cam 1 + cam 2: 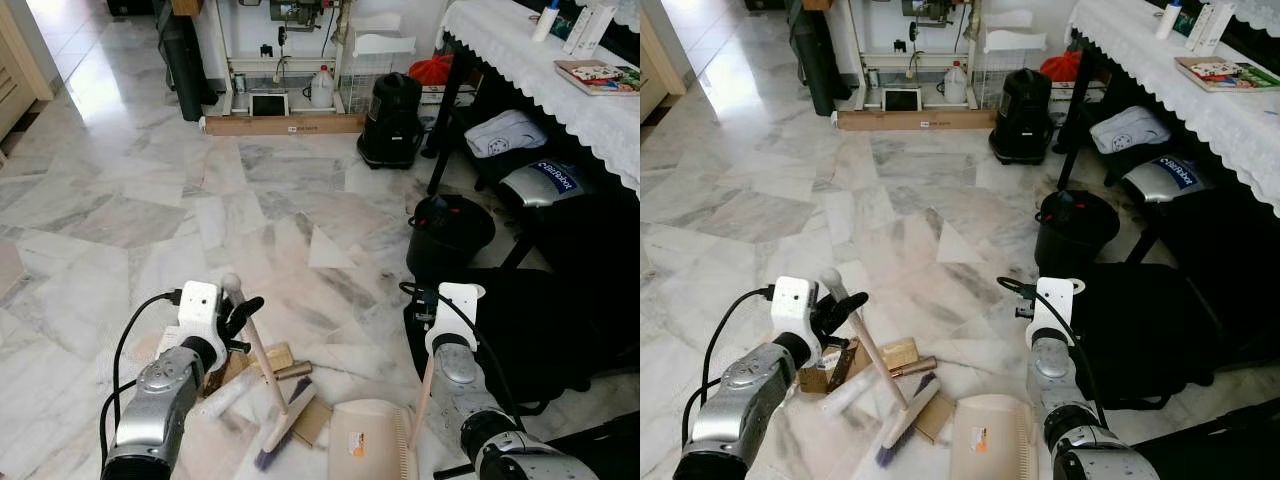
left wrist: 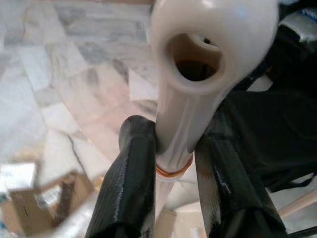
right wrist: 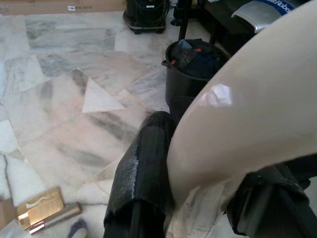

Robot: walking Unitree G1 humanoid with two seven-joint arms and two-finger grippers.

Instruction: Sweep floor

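My left gripper point(image 2: 176, 144) is shut on the cream handle point(image 1: 262, 365) of a broom. The brush head point(image 1: 283, 425) rests tilted on the marble floor among litter: a gold box point(image 1: 272, 358), a brown tube point(image 1: 293, 371) and cardboard scraps point(image 1: 312, 420). My right gripper point(image 3: 203, 163) is shut on the pale handle point(image 1: 424, 395) of a beige dustpan point(image 1: 362, 440). The pan lies on the floor just right of the brush head. In the right wrist view the gold box point(image 3: 42, 207) lies left of the black fingers point(image 3: 143, 178).
A black bin point(image 1: 450, 232) full of rubbish stands ahead on the right. A black bag point(image 1: 540, 320) and a table with a white lace cloth point(image 1: 520, 50) crowd the right side. A black vacuum point(image 1: 392, 120) and a long cardboard box point(image 1: 285, 123) sit at the back. Open floor lies to the left.
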